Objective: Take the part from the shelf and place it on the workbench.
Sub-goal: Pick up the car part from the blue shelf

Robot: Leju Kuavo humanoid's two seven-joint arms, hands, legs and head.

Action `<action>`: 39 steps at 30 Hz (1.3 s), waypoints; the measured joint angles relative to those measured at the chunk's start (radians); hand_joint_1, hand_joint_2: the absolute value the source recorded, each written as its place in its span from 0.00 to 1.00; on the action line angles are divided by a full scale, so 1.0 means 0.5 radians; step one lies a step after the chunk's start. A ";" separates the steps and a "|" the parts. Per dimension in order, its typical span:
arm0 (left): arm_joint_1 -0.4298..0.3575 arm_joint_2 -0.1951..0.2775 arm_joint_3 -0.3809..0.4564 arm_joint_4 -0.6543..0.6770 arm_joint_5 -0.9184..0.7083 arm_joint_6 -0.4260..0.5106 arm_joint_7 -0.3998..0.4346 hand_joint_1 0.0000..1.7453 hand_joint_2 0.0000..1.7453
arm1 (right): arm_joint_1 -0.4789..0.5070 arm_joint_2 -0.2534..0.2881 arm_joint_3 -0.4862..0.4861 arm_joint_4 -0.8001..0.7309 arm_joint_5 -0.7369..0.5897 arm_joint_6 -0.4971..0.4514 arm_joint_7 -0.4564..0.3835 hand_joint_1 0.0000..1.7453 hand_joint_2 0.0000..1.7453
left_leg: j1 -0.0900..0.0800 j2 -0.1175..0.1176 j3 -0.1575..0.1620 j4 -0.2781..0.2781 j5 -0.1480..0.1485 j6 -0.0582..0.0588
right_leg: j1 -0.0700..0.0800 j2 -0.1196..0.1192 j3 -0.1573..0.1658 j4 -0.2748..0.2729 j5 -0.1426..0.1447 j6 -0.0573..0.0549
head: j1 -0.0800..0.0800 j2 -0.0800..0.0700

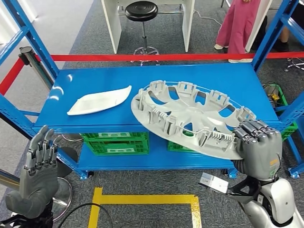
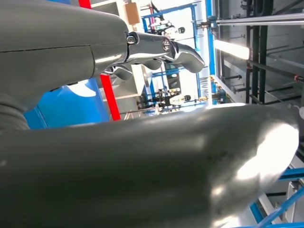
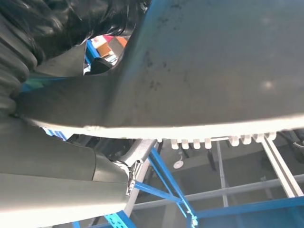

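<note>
Lower right of the frame, the right robot hand [image 1: 259, 148] grips the wheel cover [image 1: 190, 118] by its rim, tilted above the blue shelf [image 1: 107, 78]. Left robot hand [image 1: 38, 171] hangs spread, empty. Removal underway; next, carrying it to the workbench.

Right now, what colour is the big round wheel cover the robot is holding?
Light silver-grey, clearest in the head view: the wheel cover, gripped by the right hand.

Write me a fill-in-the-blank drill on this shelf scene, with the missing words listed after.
1. The right robot hand grips the rim of the grey ____.
2. The left robot hand holds ____.
3. The white curved panel lies on the shelf board, whose colour is ____.
4. The tape barrier behind the shelf is ____.

Missing words: wheel cover; nothing; blue; red
</note>
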 joint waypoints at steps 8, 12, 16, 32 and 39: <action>-0.004 0.001 0.000 0.000 0.007 0.002 0.001 0.00 0.00 | -0.001 0.000 0.001 -0.001 -0.002 0.005 0.000 1.00 1.00 | -0.015 0.000 0.272 -0.318 0.090 0.066 | 0.015 -0.005 -0.063 0.000 0.061 0.024 | 0.002 0.000; -0.004 0.001 0.001 -0.003 0.008 0.001 0.003 0.00 0.00 | -0.001 -0.001 0.000 -0.002 -0.005 0.008 0.001 1.00 1.00 | -0.018 0.004 0.274 -0.381 0.126 0.088 | 0.006 -0.008 -0.082 -0.003 0.070 0.070 | 0.001 0.000; -0.004 0.000 0.001 -0.005 0.009 -0.002 0.004 0.00 0.00 | 0.003 -0.002 0.000 -0.003 -0.006 0.008 -0.001 1.00 1.00 | -0.008 0.014 0.240 -0.411 0.180 0.113 | 0.008 -0.003 -0.225 0.336 -0.163 0.092 | 0.010 0.000; 0.000 0.001 0.001 -0.005 0.012 -0.003 0.012 0.00 0.00 | 0.022 -0.002 -0.001 -0.007 -0.015 0.017 -0.002 1.00 1.00 | 0.005 0.009 -0.023 0.097 -0.061 -0.011 | 0.004 -0.007 -0.001 -0.028 0.019 -0.002 | -0.006 0.000; -0.006 0.005 0.000 -0.005 0.014 0.002 0.021 0.00 0.00 | 0.026 -0.002 -0.002 -0.008 -0.039 0.036 -0.003 1.00 1.00 | -0.014 0.007 0.290 -0.342 0.088 0.056 | 0.015 -0.007 -0.065 -0.026 0.078 0.027 | -0.004 0.000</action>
